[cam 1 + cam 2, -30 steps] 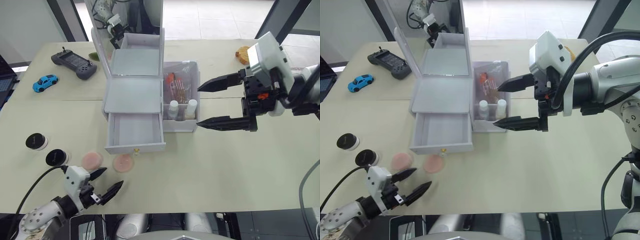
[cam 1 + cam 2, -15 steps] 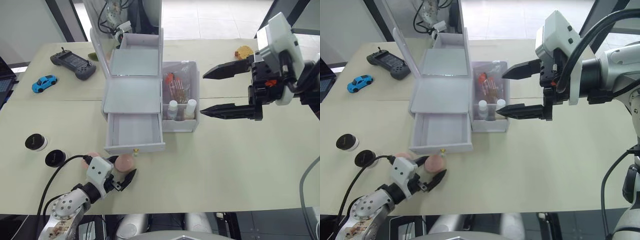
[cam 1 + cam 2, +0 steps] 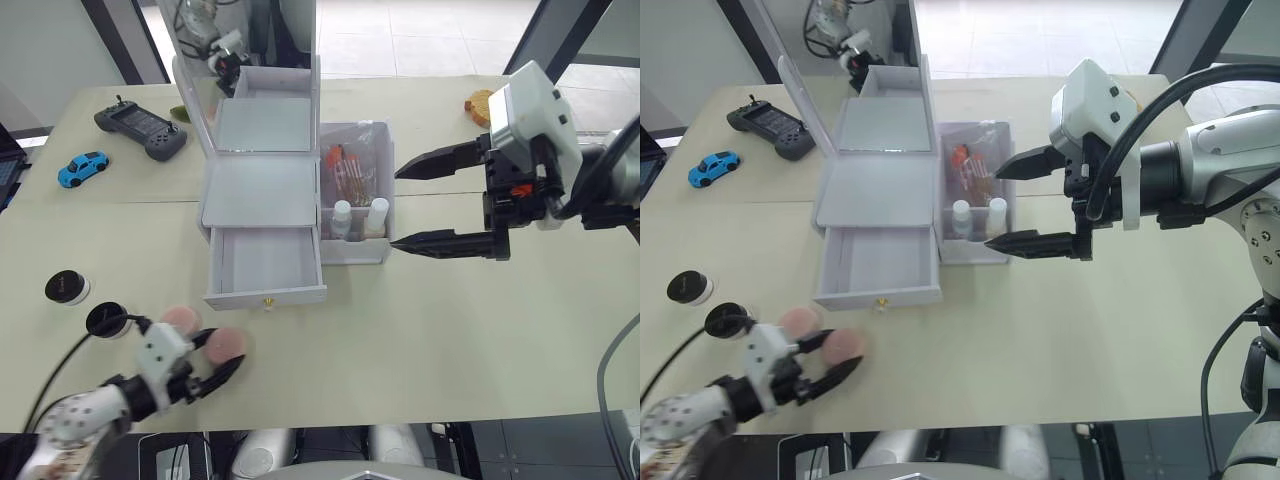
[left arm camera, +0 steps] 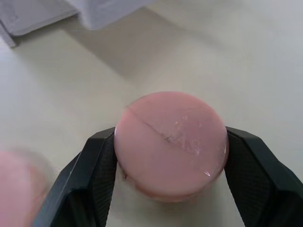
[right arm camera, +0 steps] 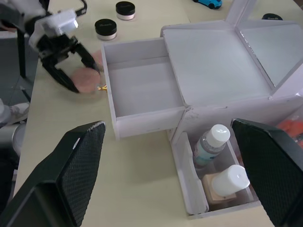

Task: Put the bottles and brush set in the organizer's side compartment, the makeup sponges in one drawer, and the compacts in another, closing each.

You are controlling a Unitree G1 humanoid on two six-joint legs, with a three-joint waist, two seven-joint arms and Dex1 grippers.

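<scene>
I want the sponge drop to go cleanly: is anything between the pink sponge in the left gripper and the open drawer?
Nothing visible blocks it. The left gripper holds one makeup sponge just in front of the open drawer, whose inside looks empty. Only bare table lies between them; the second sponge sits off to the side.

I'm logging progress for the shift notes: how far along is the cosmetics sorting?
Done: both white-capped bottles and the clear brush pouch stand in the translucent side bin. In hand: the left gripper brackets one pink round sponge; the lower drawer is open and empty. Left: the second sponge, both black-topped compacts, closing drawers.
</scene>
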